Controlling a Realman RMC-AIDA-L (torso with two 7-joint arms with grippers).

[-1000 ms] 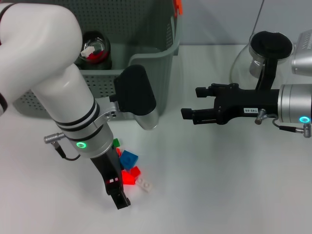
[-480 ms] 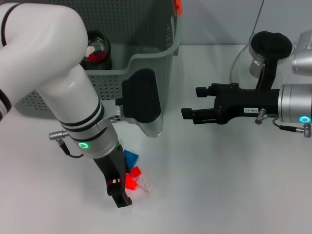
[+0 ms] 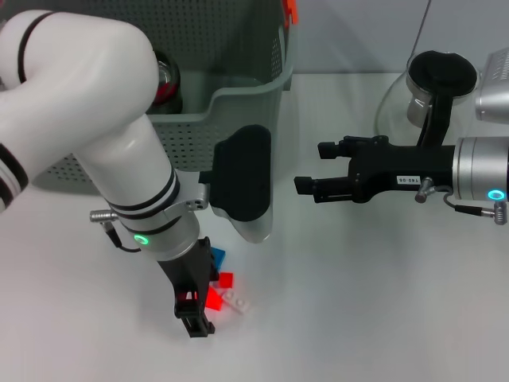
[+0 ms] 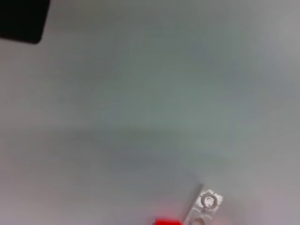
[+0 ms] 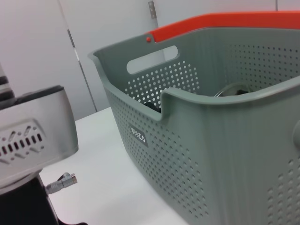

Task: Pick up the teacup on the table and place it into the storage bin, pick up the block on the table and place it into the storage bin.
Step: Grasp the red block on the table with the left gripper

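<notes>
Down on the white counter [image 3: 358, 302], small blocks [image 3: 223, 290] are lying in a little pile near the front of the storage bin [image 3: 238, 103]. The left end effector [image 3: 195, 318] is pointing down right beside them; it is open and not gripping anything. The right end effector [image 3: 306, 187] is waiting well apart, released and empty. The teacup [image 3: 165, 79] is sitting inside the bin.

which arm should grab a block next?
Left. Its claw is down among the blocks on the table. The right claw hangs in the air, off to the right of the storage bin.
</notes>
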